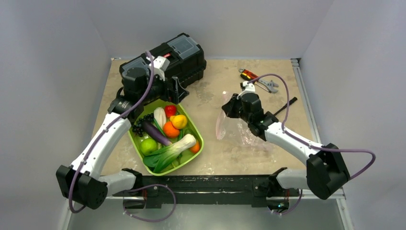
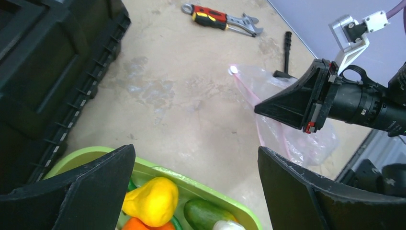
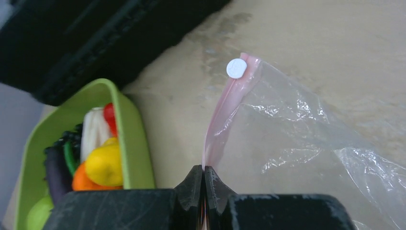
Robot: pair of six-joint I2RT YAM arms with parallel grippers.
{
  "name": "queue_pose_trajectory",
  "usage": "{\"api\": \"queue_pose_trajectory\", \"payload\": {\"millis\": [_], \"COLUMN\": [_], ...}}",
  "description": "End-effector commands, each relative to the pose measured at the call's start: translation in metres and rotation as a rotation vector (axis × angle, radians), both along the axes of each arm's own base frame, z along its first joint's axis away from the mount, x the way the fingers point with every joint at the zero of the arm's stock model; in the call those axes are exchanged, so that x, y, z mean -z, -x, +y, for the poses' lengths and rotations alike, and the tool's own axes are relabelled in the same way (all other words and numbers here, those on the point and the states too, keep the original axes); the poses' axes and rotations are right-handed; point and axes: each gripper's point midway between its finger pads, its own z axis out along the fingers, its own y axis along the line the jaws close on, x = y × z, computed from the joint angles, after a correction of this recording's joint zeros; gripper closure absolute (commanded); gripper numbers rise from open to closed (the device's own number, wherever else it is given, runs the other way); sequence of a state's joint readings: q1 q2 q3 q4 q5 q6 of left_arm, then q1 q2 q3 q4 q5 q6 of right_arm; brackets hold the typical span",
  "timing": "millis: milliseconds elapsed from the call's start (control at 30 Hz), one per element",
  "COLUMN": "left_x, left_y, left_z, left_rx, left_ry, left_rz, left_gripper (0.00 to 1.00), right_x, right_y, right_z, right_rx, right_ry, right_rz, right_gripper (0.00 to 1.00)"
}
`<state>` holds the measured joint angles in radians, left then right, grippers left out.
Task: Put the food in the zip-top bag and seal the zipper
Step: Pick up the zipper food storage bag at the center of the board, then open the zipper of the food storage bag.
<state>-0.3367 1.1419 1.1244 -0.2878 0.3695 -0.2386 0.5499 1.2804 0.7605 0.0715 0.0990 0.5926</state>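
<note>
Jaws of the right gripper [image 3: 203, 179] pinch the zipper [image 3: 222, 112], left gripper [image 2: 196, 167] gaping above the tray [image 3: 136, 139]; a gentle lift should part it.

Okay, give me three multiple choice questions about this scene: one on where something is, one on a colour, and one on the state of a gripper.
1. Where is the food?
A. in a blue bowl
B. in the lime-green tray
C. in a cardboard box

2. What colour is the zipper?
A. blue
B. yellow
C. pale pink

3. What state is the right gripper in?
A. jaws shut on the zipper
B. jaws wide open above the tray
C. out of view

Answers:
1 B: the toy fruits and vegetables all lie inside the tray.
2 C: the right wrist view shows the strip pink.
3 A: the jaws meet on the strip with no gap.
</note>
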Motion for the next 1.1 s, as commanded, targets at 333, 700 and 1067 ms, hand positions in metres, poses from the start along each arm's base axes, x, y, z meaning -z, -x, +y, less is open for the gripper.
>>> {"api": "queue_pose_trajectory", "payload": {"millis": [333,700,1067], "left_x": [0.060,0.081,0.111], "left_y": [-0.001,0.014,0.024], "left_z": [-0.065,-0.102,-0.121], "left_rx": [0.189,0.316,0.328], "left_ry": [0.092,0.104,0.008], "left_rz": [0.418,0.536,0.622], "left_gripper": [0.12,0.25,0.49], "right_x": [-0.069,-0.094,-0.109], "right_y": [0.029,0.029,0.038], "right_z": [0.060,0.064,0.068], "right_rx": [-0.384,-0.395,-0.415], "right_ry": [-0.245,-0.291,-0.380], "right_rz": [-0.258,-0.291,-0.297], "right_gripper": [1.00,1.00,1.00]}}
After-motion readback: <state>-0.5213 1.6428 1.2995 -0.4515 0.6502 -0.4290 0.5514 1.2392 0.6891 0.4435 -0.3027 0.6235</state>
